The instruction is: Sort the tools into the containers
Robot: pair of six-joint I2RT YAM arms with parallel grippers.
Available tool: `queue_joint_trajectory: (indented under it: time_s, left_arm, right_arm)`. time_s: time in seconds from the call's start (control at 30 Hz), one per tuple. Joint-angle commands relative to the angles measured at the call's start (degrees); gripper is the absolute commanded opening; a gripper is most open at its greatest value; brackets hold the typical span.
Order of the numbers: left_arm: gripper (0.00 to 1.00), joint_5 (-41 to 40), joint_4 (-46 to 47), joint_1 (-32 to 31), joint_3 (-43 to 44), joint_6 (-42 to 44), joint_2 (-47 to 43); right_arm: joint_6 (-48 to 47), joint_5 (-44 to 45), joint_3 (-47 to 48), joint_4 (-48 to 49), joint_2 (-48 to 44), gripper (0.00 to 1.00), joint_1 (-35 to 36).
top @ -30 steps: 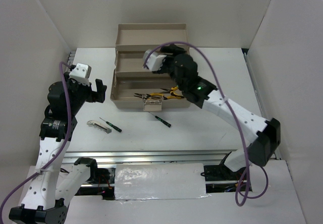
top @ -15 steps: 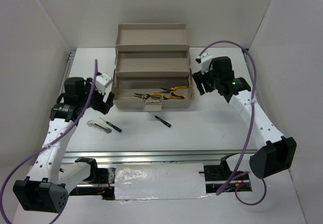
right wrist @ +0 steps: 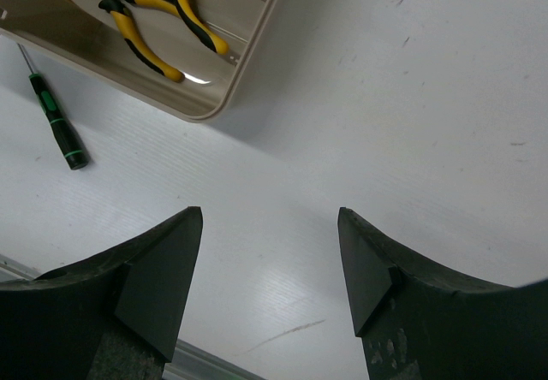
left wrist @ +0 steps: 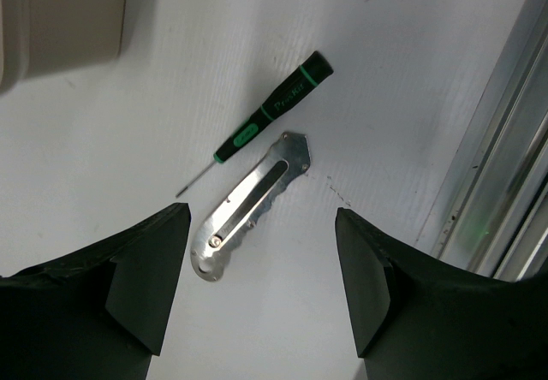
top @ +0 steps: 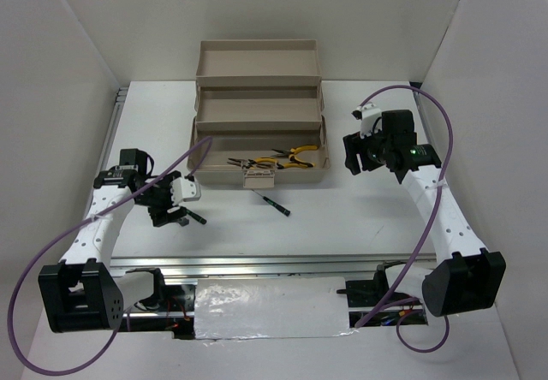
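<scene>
Hovering jaws apart, your left gripper [left wrist: 259, 226] frames the flat grey metal tool [left wrist: 248, 210] on the table [left wrist: 385, 55] — lying diagonal, parallel to a thin green-banded screwdriver [left wrist: 265, 119] just beside it. Your right gripper [right wrist: 270, 217], also parted and empty, hangs beside the beige toolbox [right wrist: 248, 63] holding yellow-handled pliers [right wrist: 150, 20].

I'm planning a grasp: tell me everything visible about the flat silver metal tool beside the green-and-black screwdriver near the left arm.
The flat silver metal tool is a shiny bar with a long slot down its middle, a rivet at its rounded end, a small hole at its angular end and one wavy edge. It lies flat on the white table, roughly parallel to the green-and-black screwdriver with a narrow gap between. The open left gripper frames it without touching.
</scene>
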Motion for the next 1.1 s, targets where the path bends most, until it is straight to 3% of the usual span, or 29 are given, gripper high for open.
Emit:
queue_joint_trajectory:
  time_s: [0.0, 0.1, 0.27, 0.73, 1.07]
  left_arm:
    - [0.81, 9.2, -0.59, -1.55, -2.04, 14.3, -2.23]
    - [0.79, 8.68, 3.63, -4.73, -2.4, 12.72, 0.83]
    - [0.78, 9.82, 6.09, -4.73, -1.26, 14.03, 8.57]
    - [0.7, 4.11, 14.71, -13.16, -6.8, 15.96, 16.04]
    - [0.39, -0.55, 15.07, -15.62, -7.15, 17.81, 17.99]
  right_arm:
    - [1.66, -3.11, -0.02, -0.37, 0.96, 0.72, -1.53]
    - [2.54, -4.34, -0.11, -0.64, 1.41, 0.71, -2.76]
    - [2.9, -4.96, -1.34, -0.9, 0.44, 0.71, -3.47]
    - [2.81, -3.81, -2.4, -1.25, -0.44, 0.7, -4.96]
    - [2.28, -4.25, -1.34, -1.78, -0.53, 0.69, -5.05]
